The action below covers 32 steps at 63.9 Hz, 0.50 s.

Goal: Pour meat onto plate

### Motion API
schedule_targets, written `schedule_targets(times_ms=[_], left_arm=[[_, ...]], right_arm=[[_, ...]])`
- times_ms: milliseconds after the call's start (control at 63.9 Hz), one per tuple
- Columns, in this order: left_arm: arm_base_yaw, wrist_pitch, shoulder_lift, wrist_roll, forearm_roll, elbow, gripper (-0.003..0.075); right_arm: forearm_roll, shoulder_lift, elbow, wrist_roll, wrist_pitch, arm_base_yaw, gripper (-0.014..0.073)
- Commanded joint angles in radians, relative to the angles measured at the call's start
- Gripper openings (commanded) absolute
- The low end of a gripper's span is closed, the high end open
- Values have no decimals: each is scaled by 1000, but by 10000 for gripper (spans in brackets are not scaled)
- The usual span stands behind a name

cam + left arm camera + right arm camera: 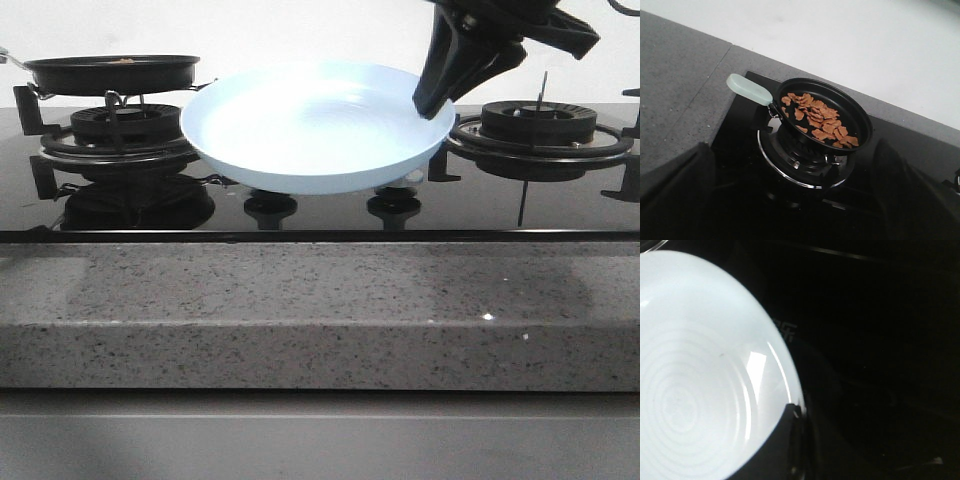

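Note:
The pale-blue plate (315, 125) hangs between the two burners, close over the black cooktop and slightly tilted. My right gripper (432, 103) comes down from the upper right and is shut on the plate's right rim; in the right wrist view one dark finger (785, 445) lies over the plate (690, 365) edge. The meat (817, 117), reddish-brown flat bits, lies in a black frying pan (860, 125) with a pale-green handle (749, 89) on the left burner. My left gripper (792, 195) is open, well short of the pan, with nothing between its fingers. In the front view the pan (110, 72) shows and the left gripper does not.
An empty gas burner (540, 125) with a black grate stands at the right. Two knobs (270, 205) sit on the cooktop under the plate. A grey speckled counter (300, 300) runs along the front, and a white wall lies behind.

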Motion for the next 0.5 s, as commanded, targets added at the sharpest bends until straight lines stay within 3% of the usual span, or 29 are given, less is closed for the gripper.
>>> schedule_targets(times_ms=[0,282,376,485], left_arm=[[22,-89,67,-4,-94,-67,582],[194,15,273,14,-302,-201,431],[255,105,351,130,-444,-256,409],[307,271,452,369,-709,-326,408]], right_arm=[[24,-52,-23,-8,-42,1,-71],[24,-52,-23,-8,-42,1,-71],[24,-52,-23,-8,-42,1,-71],[24,-52,-23,-8,-42,1,-71]])
